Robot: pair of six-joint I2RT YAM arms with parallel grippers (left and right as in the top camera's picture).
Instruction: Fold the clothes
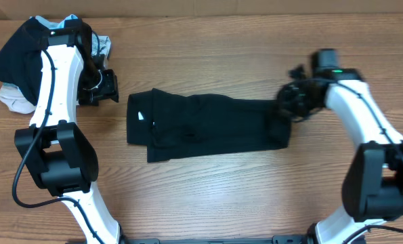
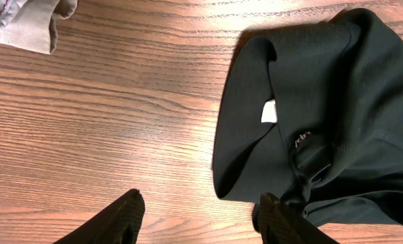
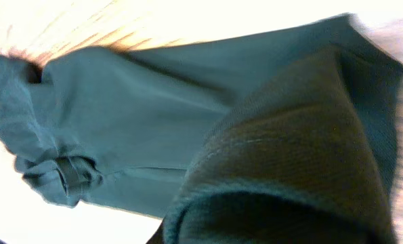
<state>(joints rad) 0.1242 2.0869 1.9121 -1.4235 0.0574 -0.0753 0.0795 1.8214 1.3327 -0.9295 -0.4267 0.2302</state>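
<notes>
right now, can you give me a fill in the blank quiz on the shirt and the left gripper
1. The black polo shirt lies on a ___ table.
2. Its neck label is ___ in colour.
3. The left gripper is ___, with nothing between its fingers.

Missing words: wooden; white; open.

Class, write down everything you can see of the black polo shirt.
The black polo shirt lies folded into a long band on the wooden table, collar end leftward, white neck label showing. It looks like soft knit. The right gripper meets its raised right end; the open left gripper hovers near the collar.
</notes>
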